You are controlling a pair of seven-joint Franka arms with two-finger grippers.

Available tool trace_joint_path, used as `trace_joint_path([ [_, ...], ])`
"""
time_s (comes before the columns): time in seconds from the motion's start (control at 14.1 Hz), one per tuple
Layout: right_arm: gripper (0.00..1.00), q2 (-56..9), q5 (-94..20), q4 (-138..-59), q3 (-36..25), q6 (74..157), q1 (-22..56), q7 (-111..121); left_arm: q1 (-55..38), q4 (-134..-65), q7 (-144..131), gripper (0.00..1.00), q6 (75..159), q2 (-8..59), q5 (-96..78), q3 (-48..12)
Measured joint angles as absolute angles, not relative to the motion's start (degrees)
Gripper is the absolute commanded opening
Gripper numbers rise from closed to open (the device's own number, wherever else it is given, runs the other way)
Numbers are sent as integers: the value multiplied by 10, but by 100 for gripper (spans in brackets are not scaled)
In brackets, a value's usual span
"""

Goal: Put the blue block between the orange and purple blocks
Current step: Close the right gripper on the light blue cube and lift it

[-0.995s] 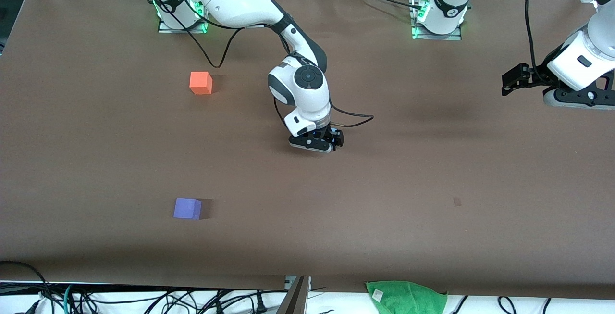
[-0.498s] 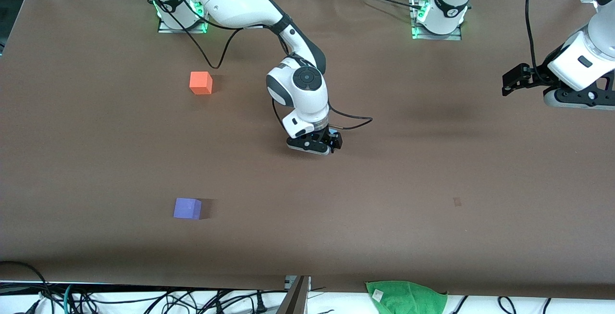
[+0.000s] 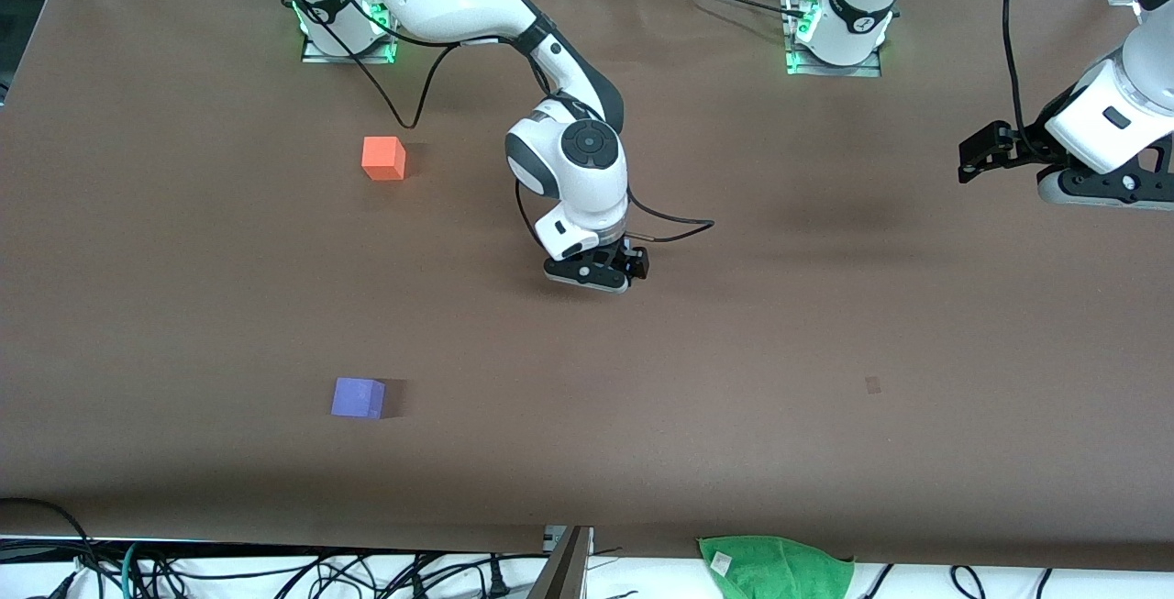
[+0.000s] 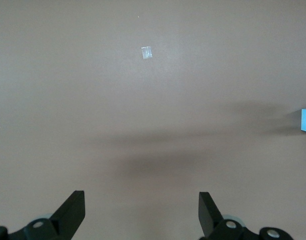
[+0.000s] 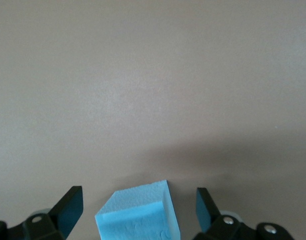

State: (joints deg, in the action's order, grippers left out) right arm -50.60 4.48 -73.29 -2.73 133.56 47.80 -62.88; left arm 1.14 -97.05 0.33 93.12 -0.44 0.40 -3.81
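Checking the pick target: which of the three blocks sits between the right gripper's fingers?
The blue block: it lies on the table between the open fingers of the right gripper. The orange block and purple block sit apart, untouched.

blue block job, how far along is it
Nothing is placed yet. The right gripper is low over mid-table, jaws open on either side of the blue block, not closed on it. The left gripper waits open at its end. Left: grip, carry and set it between the orange block and the purple block.
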Motion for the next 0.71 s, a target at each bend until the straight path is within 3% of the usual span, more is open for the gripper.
trace_joint_path([
  [0.5, 98, -519, 46, -735, -26, 1335, 497, -629, 11, -971, 3, 100, 931, -4, 4, -38],
  [0.64, 81, -523, 51, -735, -26, 1335, 500, -630, 11, -971, 3, 100, 931, -4, 4, -38],
  [0.71, 64, -524, 54, -736, -26, 1335, 500, -630, 11, -971, 3, 100, 931, -4, 4, -38],
])
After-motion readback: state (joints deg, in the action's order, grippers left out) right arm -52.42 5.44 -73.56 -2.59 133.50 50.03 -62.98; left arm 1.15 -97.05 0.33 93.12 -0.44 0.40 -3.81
